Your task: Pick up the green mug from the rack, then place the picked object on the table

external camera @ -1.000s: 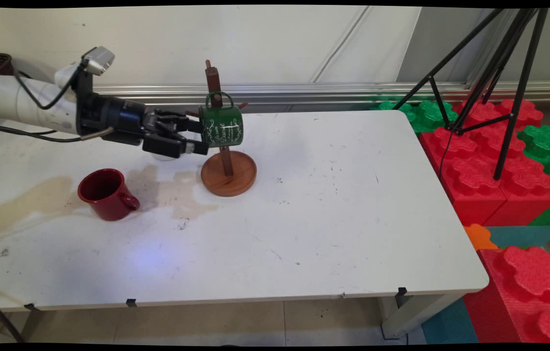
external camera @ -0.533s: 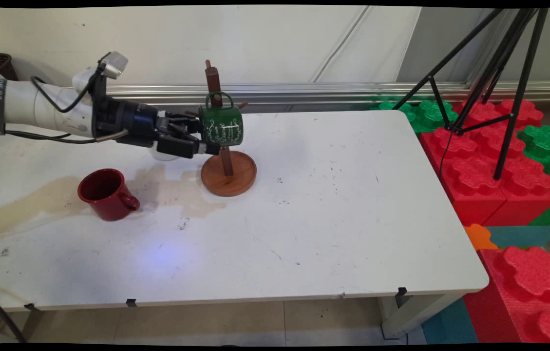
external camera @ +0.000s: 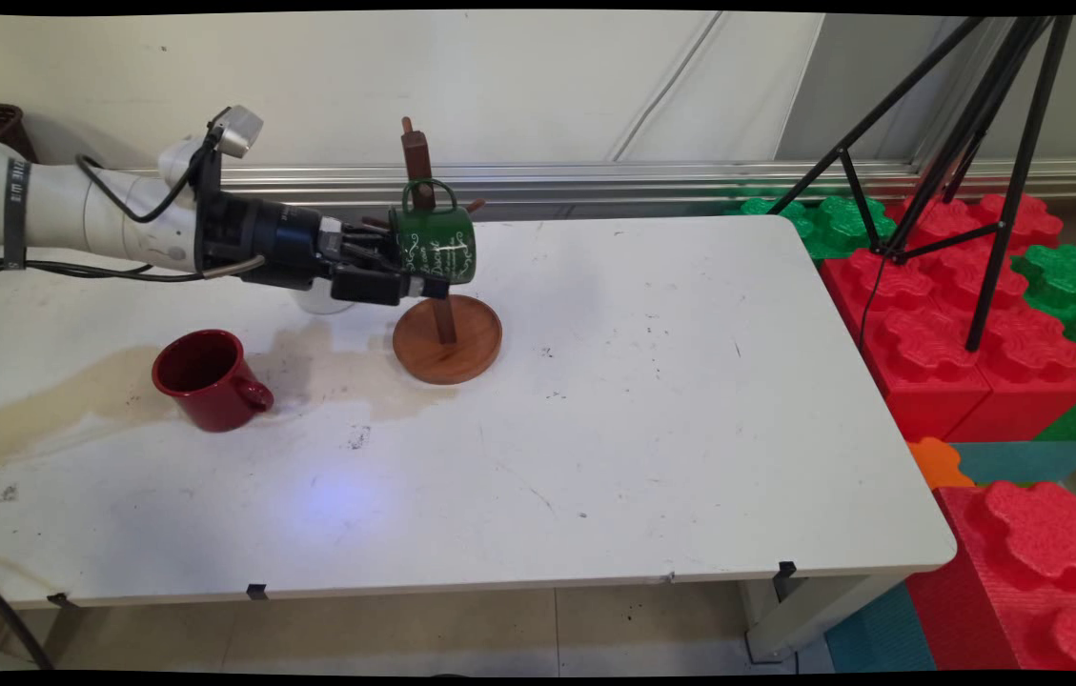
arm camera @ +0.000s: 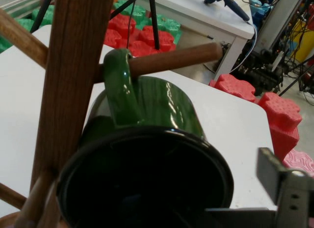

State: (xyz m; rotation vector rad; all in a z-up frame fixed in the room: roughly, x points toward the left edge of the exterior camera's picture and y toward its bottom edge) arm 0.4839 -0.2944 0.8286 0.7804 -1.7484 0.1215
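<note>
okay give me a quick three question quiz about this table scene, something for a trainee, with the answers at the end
1. True or false: the green mug hangs by its handle on a peg of the wooden rack.
2. Which is nearest the gripper? A. red mug B. green mug C. tripod
3. Fill in: the red mug stands ____ on the table.

Key: 1 true; 2 B; 3 upright
</note>
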